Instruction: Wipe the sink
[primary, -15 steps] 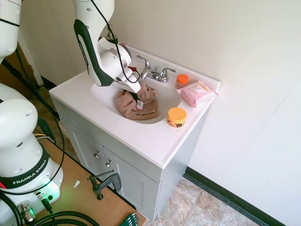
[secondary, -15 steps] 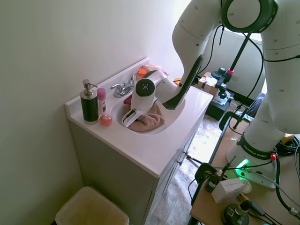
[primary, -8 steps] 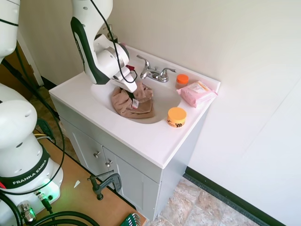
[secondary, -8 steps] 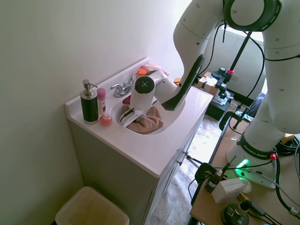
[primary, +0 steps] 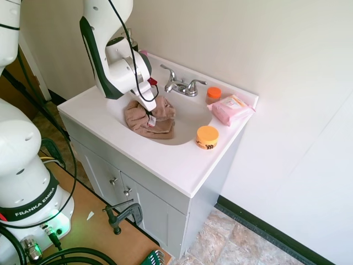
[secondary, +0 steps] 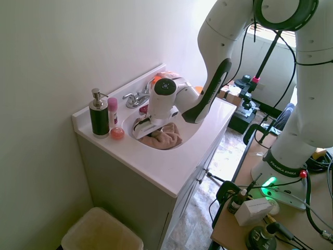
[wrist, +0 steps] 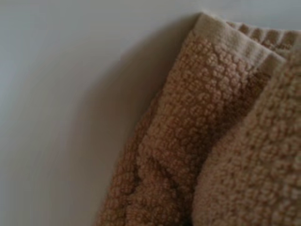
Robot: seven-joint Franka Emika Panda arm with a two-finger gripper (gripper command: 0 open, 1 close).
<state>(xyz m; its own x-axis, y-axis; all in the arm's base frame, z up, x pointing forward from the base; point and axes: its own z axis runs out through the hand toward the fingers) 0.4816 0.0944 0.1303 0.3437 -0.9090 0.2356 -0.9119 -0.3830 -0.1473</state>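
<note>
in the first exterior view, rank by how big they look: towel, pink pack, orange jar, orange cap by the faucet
1. towel, clearly the largest, bunched in the sink
2. pink pack
3. orange jar, smaller than the pack, though it sits nearer the camera
4. orange cap, the smallest

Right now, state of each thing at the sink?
sink: dry-looking, towel lying in it
brown towel: bunched, on the basin's wall under the hand
hand: down on the towel; open or shut not visible
faucet: no water running
orange-lid jar: closed, upright on the rim
wipes pack: flat beside the basin
soap dispenser: upright
</note>
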